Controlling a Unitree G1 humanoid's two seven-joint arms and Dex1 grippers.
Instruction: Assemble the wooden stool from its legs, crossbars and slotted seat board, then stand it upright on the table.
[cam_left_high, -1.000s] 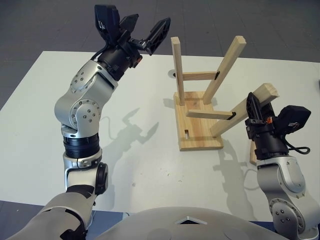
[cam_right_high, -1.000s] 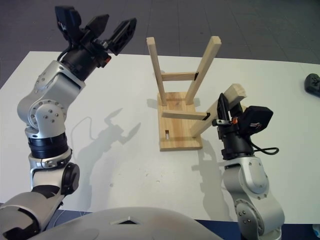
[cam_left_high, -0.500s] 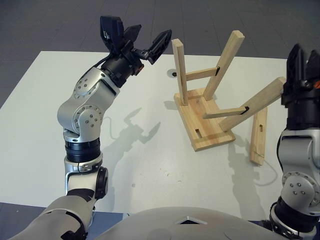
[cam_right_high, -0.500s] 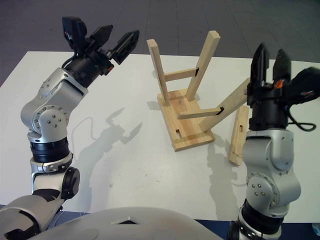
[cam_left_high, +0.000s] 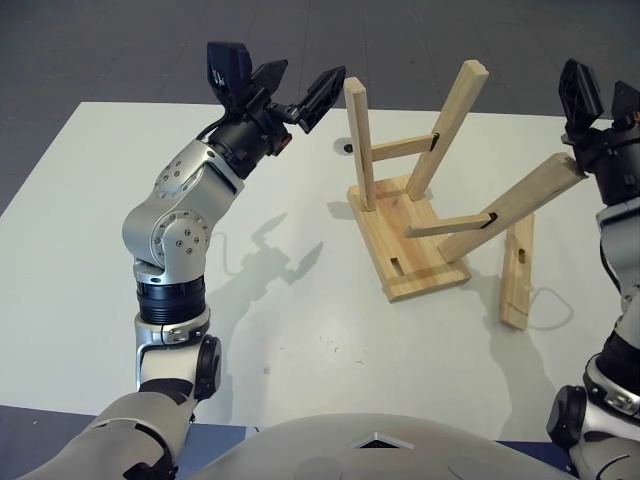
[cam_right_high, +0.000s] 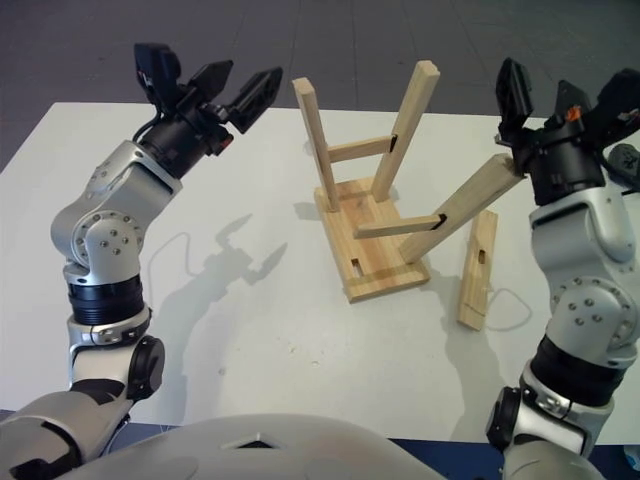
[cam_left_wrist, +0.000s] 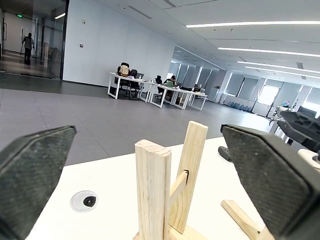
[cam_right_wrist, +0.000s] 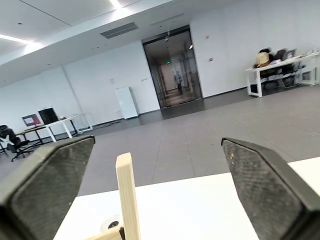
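The left tool (cam_left_high: 305, 85) hung spread beside an upright pale wooden leg (cam_left_high: 358, 140). The right tool (cam_left_high: 603, 105), spread too, hovered over a slanting leg (cam_left_high: 520, 200). Three legs sat in the upturned slotted seat board (cam_left_high: 425, 272), and the fourth leg (cam_left_high: 517, 270) lay loose on the white worktop (cam_left_high: 120, 160). The stool was not yet upright.

White table (cam_left_high: 300, 330), matte top, with a round cable grommet (cam_left_wrist: 84, 201) set in it near the far edge. Floor (cam_left_high: 120, 50) beyond the table is dark grey tile.

Room is an open-plan office. Walls (cam_left_wrist: 115, 45) are white. The white ceiling has long light strips (cam_left_wrist: 260, 24) and a vent grille (cam_right_wrist: 117, 30). A row of white desks (cam_left_wrist: 150, 90) stands well off across the floor, with windows (cam_left_wrist: 250, 87) behind and daylight coming in.

Right wrist view: glass door (cam_right_wrist: 172, 70) onto a lit corridor, white cabinet (cam_right_wrist: 126, 102) near it. A side desk (cam_right_wrist: 60, 124) carries a monitor (cam_right_wrist: 31, 120), with an office chair (cam_right_wrist: 10, 142) beside.
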